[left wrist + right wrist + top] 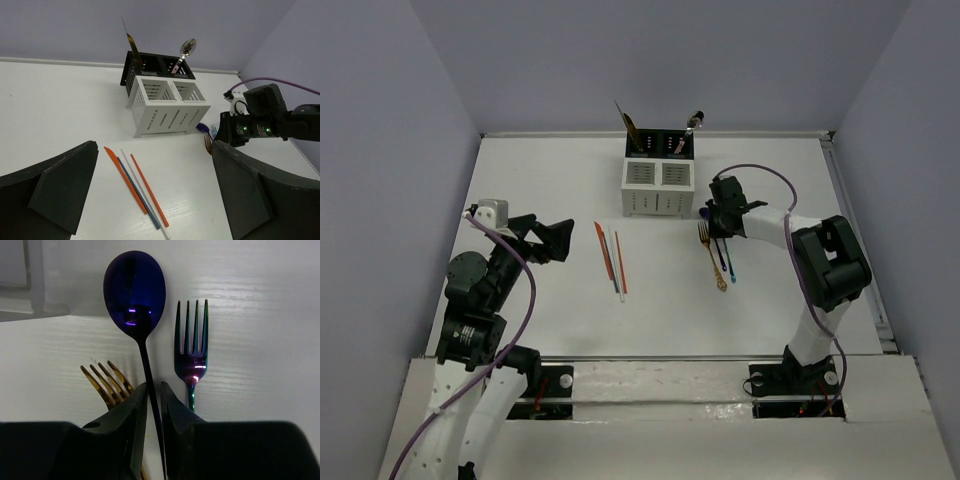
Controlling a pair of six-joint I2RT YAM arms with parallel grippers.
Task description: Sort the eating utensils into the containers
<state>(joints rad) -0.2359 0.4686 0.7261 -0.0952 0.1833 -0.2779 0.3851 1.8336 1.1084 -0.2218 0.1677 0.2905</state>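
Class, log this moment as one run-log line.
left pincer: open, beside chopsticks | right pincer: shut on purple spoon | gold fork, iridescent fork: on table

three chopsticks [126, 180] (one of them orange-red); two forks [191, 347], gold and iridescent; two spoons [134, 287], silver and purple-blue; two knives [131, 42]; two caddies [165, 112], white and black

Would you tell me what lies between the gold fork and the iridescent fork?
The glossy purple-blue metal spoon lies there, its handle between the fingers of the right claw; the right wrist view shows it.
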